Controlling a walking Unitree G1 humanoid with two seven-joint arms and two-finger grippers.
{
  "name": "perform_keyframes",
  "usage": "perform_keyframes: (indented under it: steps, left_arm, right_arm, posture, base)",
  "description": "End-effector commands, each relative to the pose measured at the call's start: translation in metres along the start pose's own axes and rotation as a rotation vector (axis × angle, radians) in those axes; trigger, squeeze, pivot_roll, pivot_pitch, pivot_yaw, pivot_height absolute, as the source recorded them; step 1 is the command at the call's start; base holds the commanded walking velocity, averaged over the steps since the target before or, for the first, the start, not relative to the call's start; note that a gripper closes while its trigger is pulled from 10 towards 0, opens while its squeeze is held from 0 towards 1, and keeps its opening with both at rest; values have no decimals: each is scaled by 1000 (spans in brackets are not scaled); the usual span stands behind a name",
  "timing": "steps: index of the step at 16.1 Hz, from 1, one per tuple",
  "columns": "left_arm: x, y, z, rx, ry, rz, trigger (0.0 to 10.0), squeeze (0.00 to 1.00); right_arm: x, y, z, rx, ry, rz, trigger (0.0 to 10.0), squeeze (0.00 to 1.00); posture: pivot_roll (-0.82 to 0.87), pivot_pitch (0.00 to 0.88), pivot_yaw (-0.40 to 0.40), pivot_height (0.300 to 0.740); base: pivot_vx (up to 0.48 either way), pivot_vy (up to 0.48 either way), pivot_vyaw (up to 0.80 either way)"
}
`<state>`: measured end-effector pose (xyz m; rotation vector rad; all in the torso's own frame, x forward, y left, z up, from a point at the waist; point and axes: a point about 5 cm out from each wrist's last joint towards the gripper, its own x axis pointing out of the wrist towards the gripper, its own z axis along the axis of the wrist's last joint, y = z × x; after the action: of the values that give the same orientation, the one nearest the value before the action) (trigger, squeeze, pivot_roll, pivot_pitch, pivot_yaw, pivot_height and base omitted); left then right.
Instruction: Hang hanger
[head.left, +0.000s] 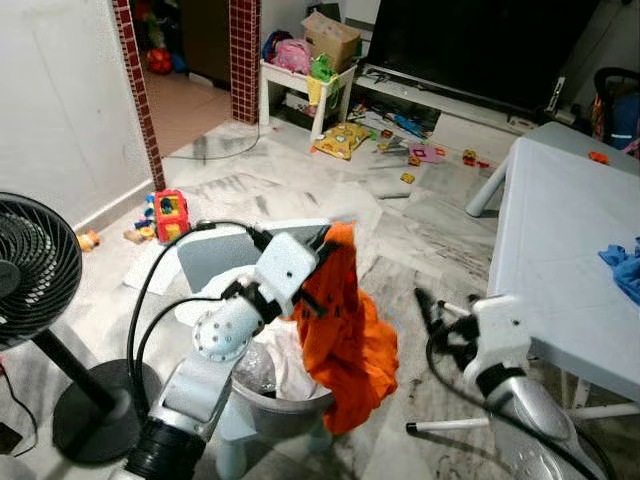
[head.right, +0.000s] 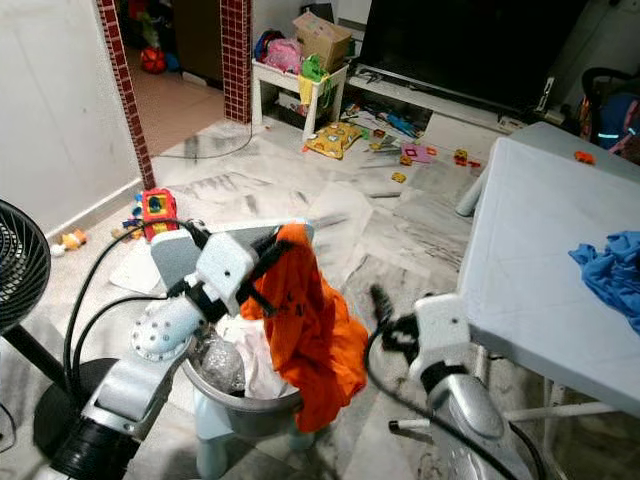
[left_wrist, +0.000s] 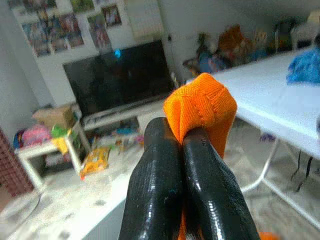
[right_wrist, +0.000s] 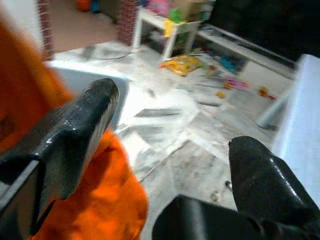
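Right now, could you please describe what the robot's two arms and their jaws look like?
Both arms are silver metal with rounded white housings at the wrists and looping black cables. The left gripper and right gripper each have two long, glossy black jaws with rounded tips.

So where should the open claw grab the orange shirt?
Probably the loose lower part of the orange shirt, coming in from the robot's right. The left claw already pinches its top fold, so the cloth hangs free below, facing the open right claw.
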<state>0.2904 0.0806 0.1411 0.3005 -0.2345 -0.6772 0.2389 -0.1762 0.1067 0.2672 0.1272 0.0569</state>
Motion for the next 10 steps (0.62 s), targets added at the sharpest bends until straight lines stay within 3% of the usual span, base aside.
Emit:
perform_keyframes:
  steps: [1,2,3,4,6,7,9,10]
  left_arm:
    - [-5,-4,-15,-11,70,12,2784,0]
    - [-10,-6,-24,-53,110,31,4863,0]
    - [-11,-8,-27,-71,121,30,8078,0]
    - [-7,-10,-21,-90,91,16,10000,0]
    - [4,-9,-6,-98,24,1,10000,0]
    - [16,-8,11,-70,-43,-25,10000,0]
    - [19,-7,9,-62,-24,-14,10000,0]
    - [15,-7,0,-61,11,-12,10000,0]
  right_arm:
    - [0,-13,4,-8,-31,-87,10000,0]
    - [-1,-19,3,-2,-43,-121,10000,0]
    - [-2,-23,4,15,-56,-144,10000,0]
    - [-3,-30,6,32,-75,-176,10000,0]
    - [-2,-35,6,43,-87,-211,10000,0]
    - [1,-39,7,-11,-90,-246,10000,0]
    - [2,-41,7,-47,-104,-294,10000,0]
    - [1,-43,5,-10,-114,-307,10000,0]
  posture:
    - [135,0,-103,740]
    - [130,0,-95,740]
    - [131,0,-88,740]
    - [129,0,-80,740]
    - [130,0,-75,740]
    - [127,0,-72,740]
    - [122,0,-66,740]
    - [117,0,-63,740]
  base:
    - [0,0,0]
    - [0,0,0]
    - [0,0,0]
    - [0,0,0]
    - [0,0,0]
    - [0,0,0]
    - [0,0,0]
    - [0,0,0]
